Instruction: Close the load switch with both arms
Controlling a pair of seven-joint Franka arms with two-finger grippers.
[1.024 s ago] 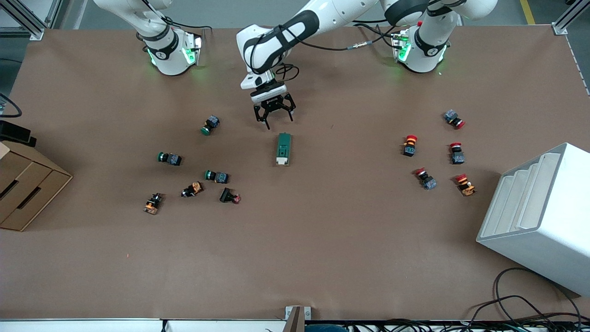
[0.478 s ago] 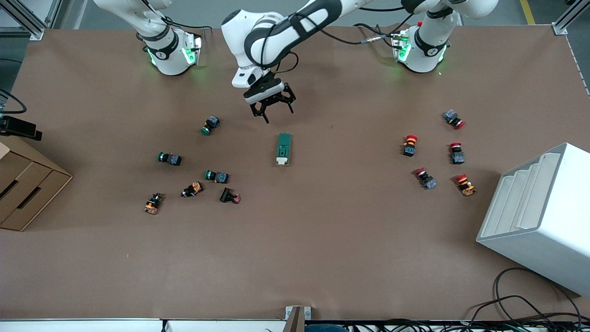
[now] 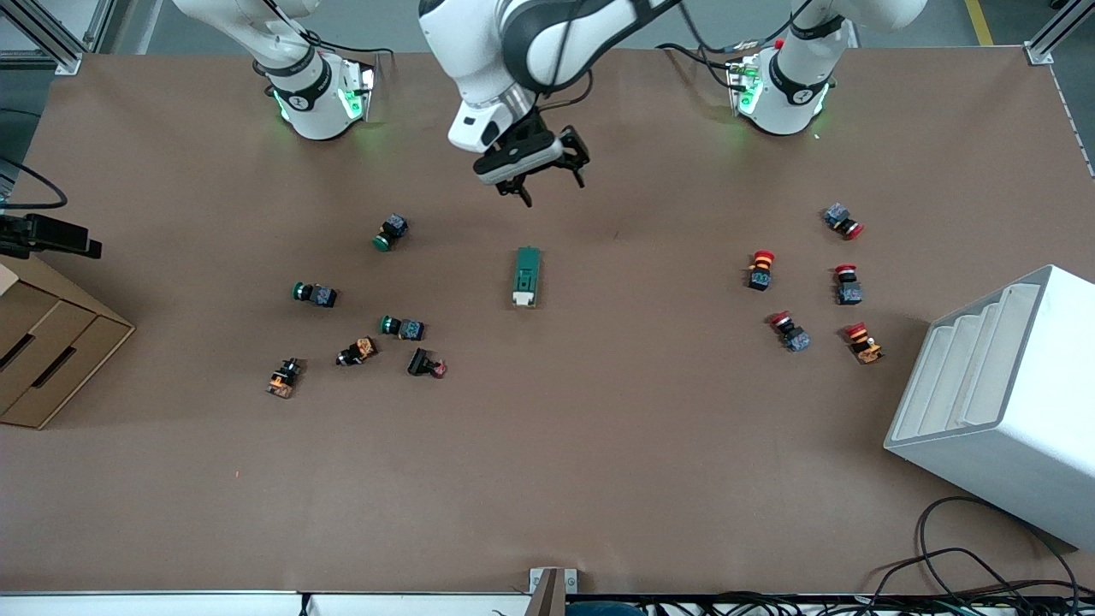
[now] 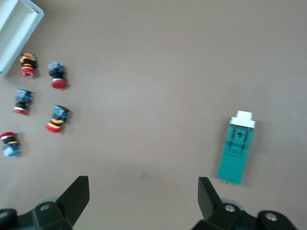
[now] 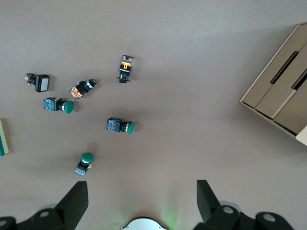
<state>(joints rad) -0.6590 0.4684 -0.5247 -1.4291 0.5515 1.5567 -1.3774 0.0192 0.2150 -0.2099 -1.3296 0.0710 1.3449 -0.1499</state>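
A: Item one, arms?

B: Left arm reaches in from its base and bends down over the middle of the table. Left gripper (image 3: 541,175) hangs in the air over bare tabletop between the two bases, fingers (image 4: 76,194) spread wide, nothing between them. Right gripper (image 5: 139,201), seen at the left edge of the front view, is raised above its end of the table with fingers spread and empty; that arm waits.

A: Item two, the task's piece?

B: Load switch (image 3: 527,276), dark green block with a white lever end, lying flat mid-table, untouched. White end points toward the front camera. It sits nearer the front camera than the spot under the left gripper.

A: Item three, surface?

B: Brown table (image 3: 599,462). Green push buttons (image 3: 389,232) and orange-bodied ones (image 3: 283,378) scattered toward the right arm's end; red push buttons (image 3: 760,269) grouped toward the left arm's end, all well apart from the switch.

A: Item four, surroundings?

B: Cardboard drawer box (image 3: 43,342) at the right arm's end; white stepped bin (image 3: 1001,411) at the left arm's end; black cables (image 3: 967,573) along the table edge nearest the front camera.
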